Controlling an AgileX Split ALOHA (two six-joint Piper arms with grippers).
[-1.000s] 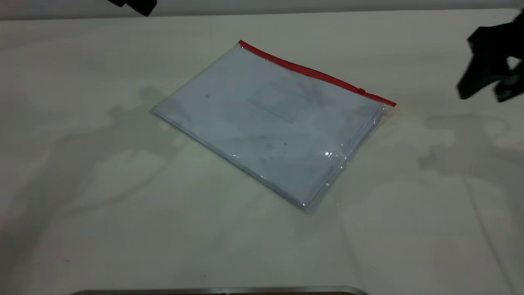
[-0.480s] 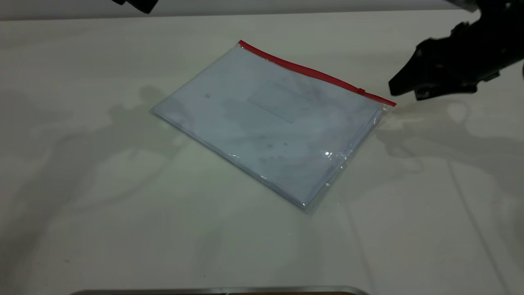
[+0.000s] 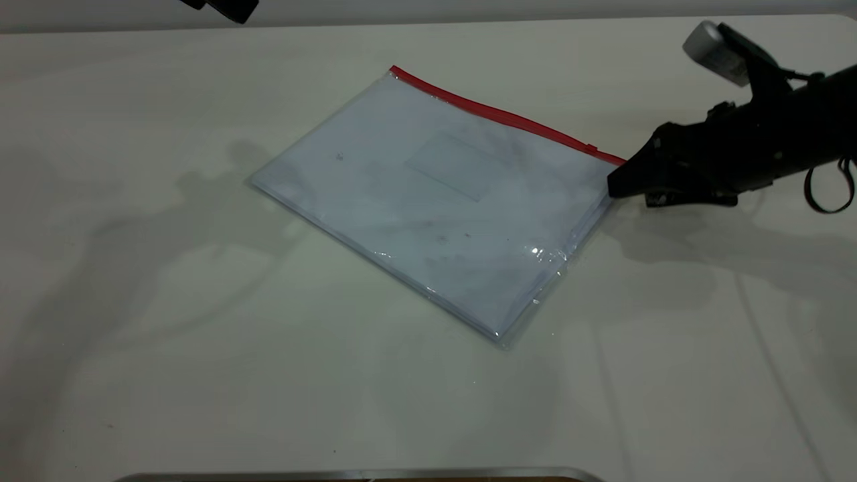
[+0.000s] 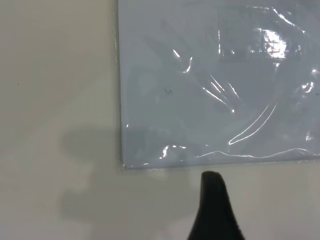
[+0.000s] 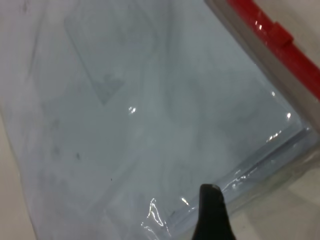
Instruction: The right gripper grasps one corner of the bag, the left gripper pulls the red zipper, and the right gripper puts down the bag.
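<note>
The bag [image 3: 435,201], a clear pouch holding white paper, lies flat on the table, turned at an angle. The red zipper [image 3: 495,115] runs along its far edge, with the slider tab [image 3: 591,147] near the right end. My right gripper [image 3: 629,193] is open, low over the table, its tips at the bag's right corner beside the zipper end. In the right wrist view one finger [image 5: 211,215] lies over the bag's [image 5: 125,100] edge, near the zipper [image 5: 280,42]. My left gripper [image 3: 227,8] is raised at the far left, open; its finger [image 4: 215,215] shows short of the bag [image 4: 215,85].
The white table [image 3: 134,335] spreads around the bag on all sides. A metal edge [image 3: 361,475] runs along the near side of the exterior view. The right arm's cable [image 3: 827,194] hangs at the far right.
My right gripper has come in from the far right, moving left and down to the bag's right corner. The bag and the left arm have not moved.
</note>
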